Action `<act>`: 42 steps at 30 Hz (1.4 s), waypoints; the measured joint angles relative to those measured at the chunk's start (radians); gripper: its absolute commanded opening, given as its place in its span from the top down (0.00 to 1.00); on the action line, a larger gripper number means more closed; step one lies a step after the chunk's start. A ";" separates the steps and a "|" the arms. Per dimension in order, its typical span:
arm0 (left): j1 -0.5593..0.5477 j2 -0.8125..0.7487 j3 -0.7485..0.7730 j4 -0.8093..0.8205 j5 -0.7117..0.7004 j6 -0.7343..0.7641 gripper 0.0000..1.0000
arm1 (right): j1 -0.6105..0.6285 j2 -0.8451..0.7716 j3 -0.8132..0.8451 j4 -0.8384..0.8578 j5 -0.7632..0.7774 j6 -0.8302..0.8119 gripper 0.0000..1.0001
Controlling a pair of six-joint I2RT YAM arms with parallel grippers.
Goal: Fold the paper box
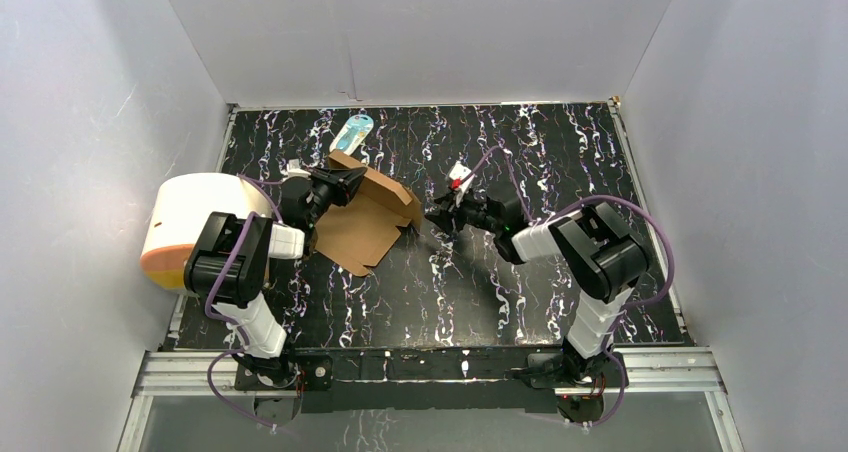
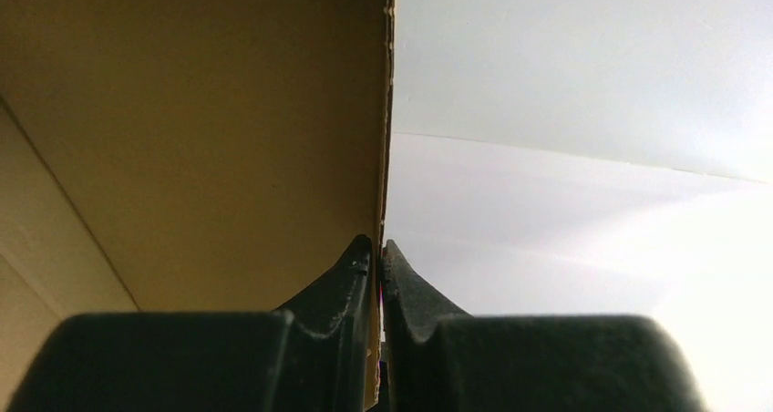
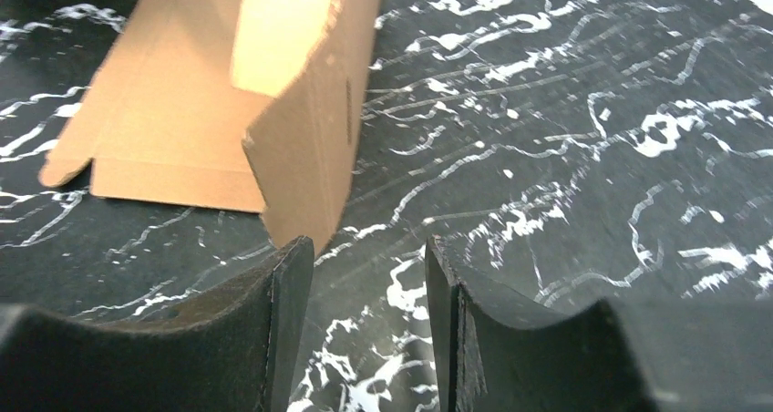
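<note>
Marbled table (image 1: 560, 282) beneath paper box (image 1: 365, 227); left jaws pinch it; right jaws apart.

The paper box (image 1: 372, 217) lies on the table (image 1: 560, 152), left of centre, between my grippers. My left gripper (image 1: 352, 178) is at its far left edge, and my right gripper (image 1: 433, 215) is just right of it, apart. A cylinder (image 1: 190, 227) sits left of the box, and a packet (image 1: 353, 130) lies behind it.

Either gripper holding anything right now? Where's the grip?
The left gripper pinches the paper box by the thin edge of one panel. The right gripper is open and empty, just short of the box's near flap.
</note>
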 measured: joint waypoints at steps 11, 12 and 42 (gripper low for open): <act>-0.032 -0.011 -0.048 0.058 -0.024 -0.014 0.97 | 0.003 0.079 0.064 0.032 -0.186 0.066 0.45; -0.040 -0.011 -0.049 0.058 -0.027 -0.015 0.97 | 0.004 0.083 0.064 0.041 -0.191 0.079 0.45; -0.201 -0.123 -0.169 0.072 -0.205 0.006 0.95 | 0.239 -0.575 -0.207 -0.296 0.434 0.167 0.34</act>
